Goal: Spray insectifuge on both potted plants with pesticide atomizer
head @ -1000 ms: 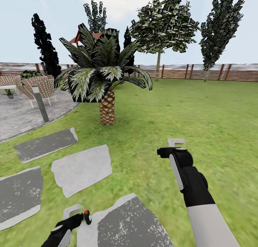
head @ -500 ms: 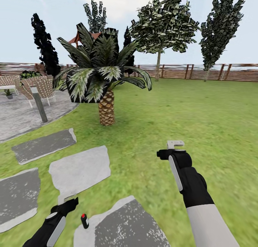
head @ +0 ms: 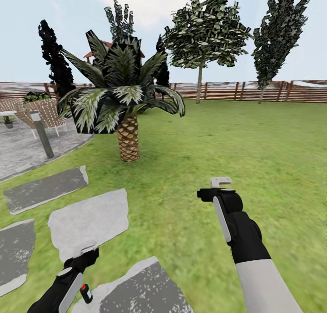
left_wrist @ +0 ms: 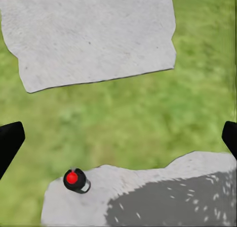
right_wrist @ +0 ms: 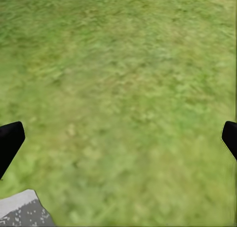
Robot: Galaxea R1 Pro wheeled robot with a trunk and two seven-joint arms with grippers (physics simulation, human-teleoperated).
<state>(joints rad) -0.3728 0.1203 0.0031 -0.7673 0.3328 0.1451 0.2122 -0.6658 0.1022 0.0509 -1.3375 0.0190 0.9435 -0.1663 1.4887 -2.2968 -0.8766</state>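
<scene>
Our left gripper [head: 87,249] hangs with its jaws spread wide and empty above the stepping stones [head: 88,222], and the small dark bottle with a red top [head: 85,293] stands upright on the near stone's edge, just below and toward us from the fingertips. From the left wrist view, that bottle [left_wrist: 75,180] sits off to one side of the gap between the fingers. Our right gripper [head: 221,182] is also open, well apart over grass [head: 254,149], so we judge the left arm nearer.
</scene>
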